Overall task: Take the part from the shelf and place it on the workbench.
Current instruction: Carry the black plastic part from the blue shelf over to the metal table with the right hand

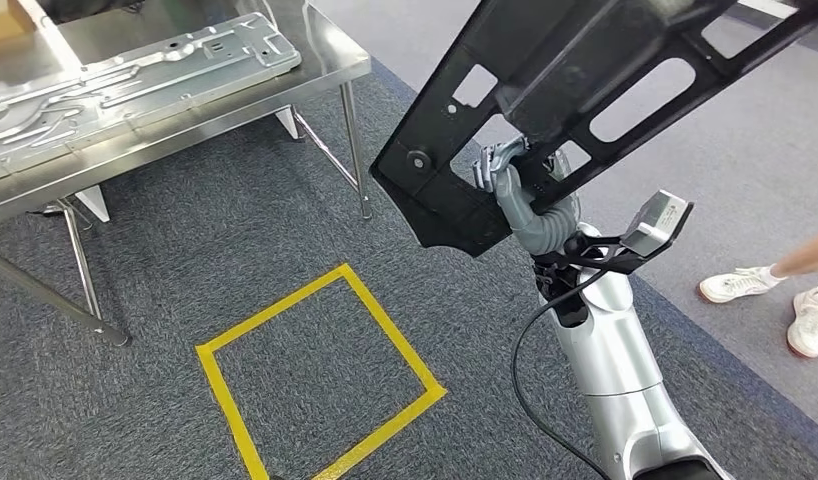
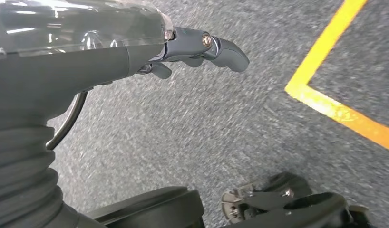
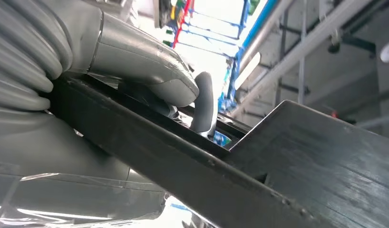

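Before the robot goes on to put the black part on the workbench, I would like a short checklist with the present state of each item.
1. Right hand grips the black part: ok, fingers pass through an opening in it.
2. Part is off the floor: ok, it is raised over the carpet.
3. Free place on the workbench: not ok; silver metal panels cover most of the visible top.
4. Left hand is free to help: ok, it hangs over the carpet holding nothing.
5. Person clear of the path: cannot tell; white shoes stand on the robot's right, close by.
6. Grip firmness: cannot tell.
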